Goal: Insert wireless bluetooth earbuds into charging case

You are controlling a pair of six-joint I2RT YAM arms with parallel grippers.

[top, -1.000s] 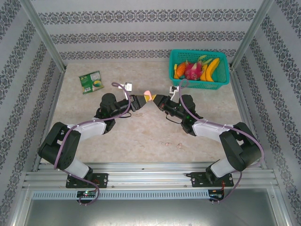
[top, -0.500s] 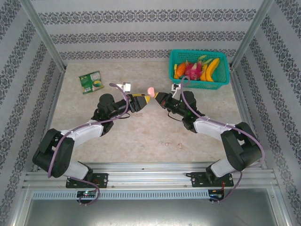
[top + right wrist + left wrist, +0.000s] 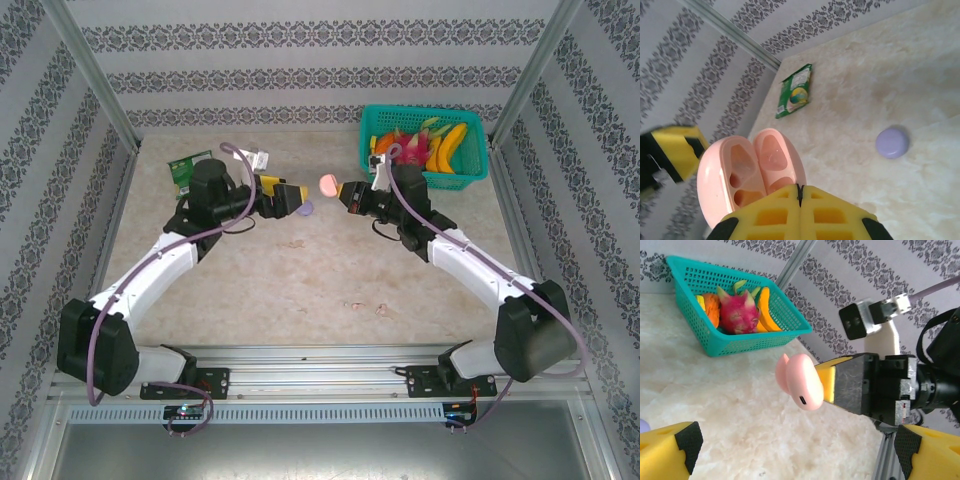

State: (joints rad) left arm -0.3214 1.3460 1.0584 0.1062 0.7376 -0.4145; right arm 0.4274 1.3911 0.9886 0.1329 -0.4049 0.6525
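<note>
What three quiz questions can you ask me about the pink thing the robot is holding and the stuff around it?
1. True or false: the right gripper is pinching the pink case.
2. What is in the basket? A fruit, B socks, C spoons.
3. Fill in the gap: the pink case's lid is ___.

Key: 1 true; 2 A; 3 open.
</note>
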